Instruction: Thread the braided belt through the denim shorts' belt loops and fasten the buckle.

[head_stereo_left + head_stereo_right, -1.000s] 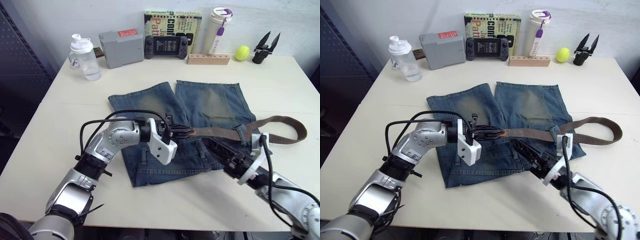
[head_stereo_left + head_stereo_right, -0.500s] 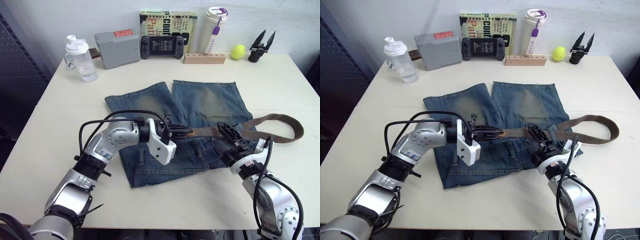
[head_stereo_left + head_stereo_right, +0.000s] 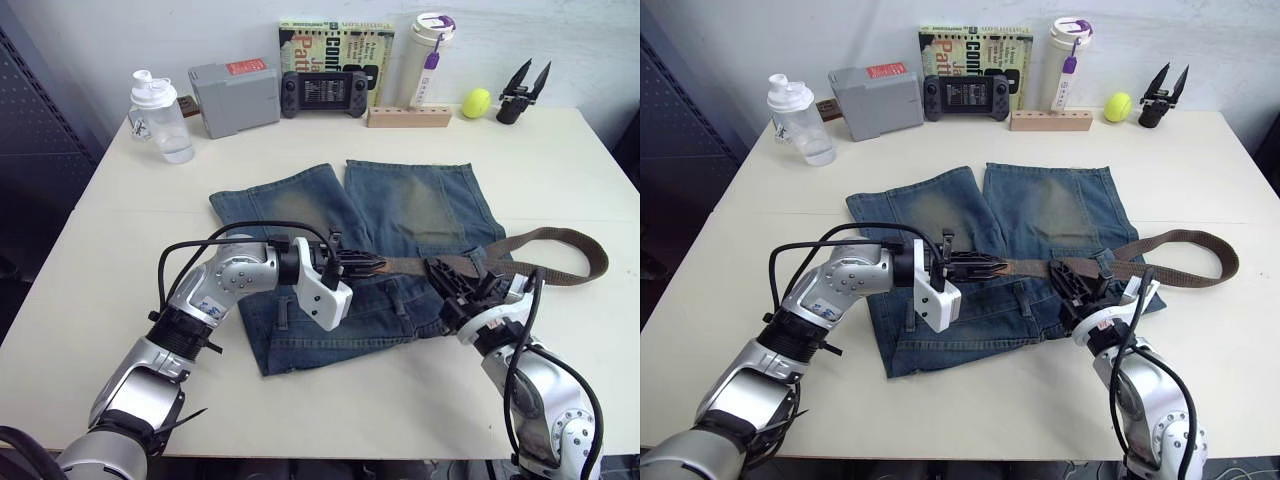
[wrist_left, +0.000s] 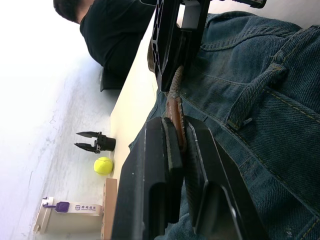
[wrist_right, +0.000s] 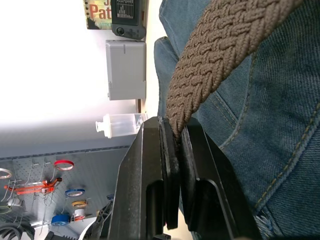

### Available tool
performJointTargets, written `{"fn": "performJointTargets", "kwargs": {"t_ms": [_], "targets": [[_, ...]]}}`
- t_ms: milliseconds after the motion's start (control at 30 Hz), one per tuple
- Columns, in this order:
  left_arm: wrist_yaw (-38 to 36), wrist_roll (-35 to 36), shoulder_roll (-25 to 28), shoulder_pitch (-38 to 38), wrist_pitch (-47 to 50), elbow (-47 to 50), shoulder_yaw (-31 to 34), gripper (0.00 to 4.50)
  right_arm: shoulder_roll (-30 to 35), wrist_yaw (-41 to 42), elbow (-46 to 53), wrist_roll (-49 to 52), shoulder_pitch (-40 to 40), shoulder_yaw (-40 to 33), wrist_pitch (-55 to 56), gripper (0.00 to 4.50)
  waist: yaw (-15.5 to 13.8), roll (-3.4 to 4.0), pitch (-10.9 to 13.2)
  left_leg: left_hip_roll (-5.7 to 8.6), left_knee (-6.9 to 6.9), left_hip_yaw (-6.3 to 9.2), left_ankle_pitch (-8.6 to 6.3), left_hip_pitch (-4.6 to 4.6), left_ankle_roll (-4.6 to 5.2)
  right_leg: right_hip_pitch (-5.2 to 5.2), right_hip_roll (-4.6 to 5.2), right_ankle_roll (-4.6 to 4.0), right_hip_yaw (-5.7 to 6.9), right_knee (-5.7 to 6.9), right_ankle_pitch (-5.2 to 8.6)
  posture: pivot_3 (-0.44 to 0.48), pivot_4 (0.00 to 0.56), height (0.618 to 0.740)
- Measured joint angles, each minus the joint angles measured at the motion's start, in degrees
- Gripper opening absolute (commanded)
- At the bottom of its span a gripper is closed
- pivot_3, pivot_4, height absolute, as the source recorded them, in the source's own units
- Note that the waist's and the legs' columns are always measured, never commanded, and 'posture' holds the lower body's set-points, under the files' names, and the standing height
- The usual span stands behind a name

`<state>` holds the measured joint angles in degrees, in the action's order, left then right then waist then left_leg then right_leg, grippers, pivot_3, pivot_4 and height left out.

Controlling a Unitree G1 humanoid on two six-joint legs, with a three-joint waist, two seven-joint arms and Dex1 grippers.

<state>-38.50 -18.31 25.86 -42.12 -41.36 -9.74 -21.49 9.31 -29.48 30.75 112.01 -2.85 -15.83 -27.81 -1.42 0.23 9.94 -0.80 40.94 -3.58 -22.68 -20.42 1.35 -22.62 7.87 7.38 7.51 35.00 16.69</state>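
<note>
Right tool (image 3: 1072, 282), two black fingers, nearest on the robot's right, pinching the dark-brown woven braided belt (image 3: 1180, 243); in the right wrist view the braid (image 5: 220, 55) sits clamped between the two black fingers (image 5: 150, 165) over blue denim

Left tool (image 3: 365, 265) reaches in from the robot's left, fingers pressed onto the reddish-brown leather tip (image 4: 175, 116) of the same belt; left wrist view shows the tip held between its fingers, the right tool just beyond it on the strap, a denim belt loop (image 4: 255, 95) beside it

Faded blue denim shorts with yellowish worn legs (image 3: 420, 205) lie flat mid-surface, waistband toward the robot, legs pointing away. Belt runs across the waistband from the left tool to the right tool, then passes under a belt loop near the robot's-right edge of the waistband and swings out in a loop on the pale surface (image 3: 120, 240) past the shorts' right edge. Buckle can't be made out

Far edge, robot's left to right: clear plastic shaker bottle with white lid (image 3: 159, 118), grey box with red label (image 3: 233, 95), black handheld game console (image 3: 320, 92) leaning on a printed book (image 3: 336, 38), wooden block (image 3: 409, 116), tall white tumbler with purple lid (image 3: 425, 55), yellow-green tennis ball (image 3: 476, 102), black spare two-finger part (image 3: 520, 88). Dark-clothed person (image 4: 112, 30) at the surface's edge in the left wrist view
</note>
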Motion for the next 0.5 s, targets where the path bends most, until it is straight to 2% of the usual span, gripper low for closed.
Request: {"fn": "performJointTargets", "kwargs": {"t_ms": [100,133,200,267,400,500], "targets": [[-0.6,2.0,-0.1,0.7,0.3,0.5,0.0,2.04,0.4,0.2,-0.2,0.0,0.0,0.2,0.2,0.0,0.0,0.0,0.0,-0.03,-0.01,0.03,0.0,0.0,0.0,-0.01,0.01,0.0,-0.01,-0.01,0.0,0.0,0.15,0.731],[-1.5,4.2,-0.2,1.5,1.2,1.6,0.0,2.18,0.7,0.4,-0.8,0.0,0.1,0.2,0.3,0.0,0.0,0.0,0.0,-0.07,0.0,0.06,0.0,0.0,0.01,-0.01,0.02,0.0,-0.02,-0.01,0.0,0.0,0.15,0.731],[-4.7,9.1,0.3,3.7,6.4,5.1,0.0,2.18,1.0,1.4,-1.5,0.0,0.2,0.2,0.3,0.0,0.1,0.03,0.0,-0.1,0.0,0.14,0.0,0.0,0.01,-0.02,0.03,0.0,-0.05,0.0,0.0,0.0,0.15,0.731],[-11.3,21.0,4.4,9.3,18.9,12.2,0.9,2.18,2.9,4.0,-1.8,0.0,0.5,-0.8,0.0,0.0,0.3,0.18,0.1,-0.19,-0.02,0.37,-0.01,0.01,0.01,-0.06,0.03,0.0,-0.12,0.0,0.0,0.0,0.15,0.731],[-14.9,30.4,8.7,14.9,32.2,19.3,3.9,2.18,6.3,7.0,-2.0,0.0,0.7,-2.4,-1.4,0.0,0.1,0.37,0.2,-0.2,0.0,0.41,-0.02,0.0,0.03,-0.05,0.08,-0.01,-0.13,0.0,0.0,0.0,0.15,0.731],[-16.1,34.1,11.3,18.7,40.0,22.8,6.1,2.18,9.3,9.0,-2.5,0.0,0.2,-4.5,-2.7,0.0,-0.1,0.46,0.2,-0.17,0.0,0.44,-0.02,-0.01,0.04,-0.04,0.11,-0.01,-0.13,0.0,0.0,0.0,0.15,0.731]]}}
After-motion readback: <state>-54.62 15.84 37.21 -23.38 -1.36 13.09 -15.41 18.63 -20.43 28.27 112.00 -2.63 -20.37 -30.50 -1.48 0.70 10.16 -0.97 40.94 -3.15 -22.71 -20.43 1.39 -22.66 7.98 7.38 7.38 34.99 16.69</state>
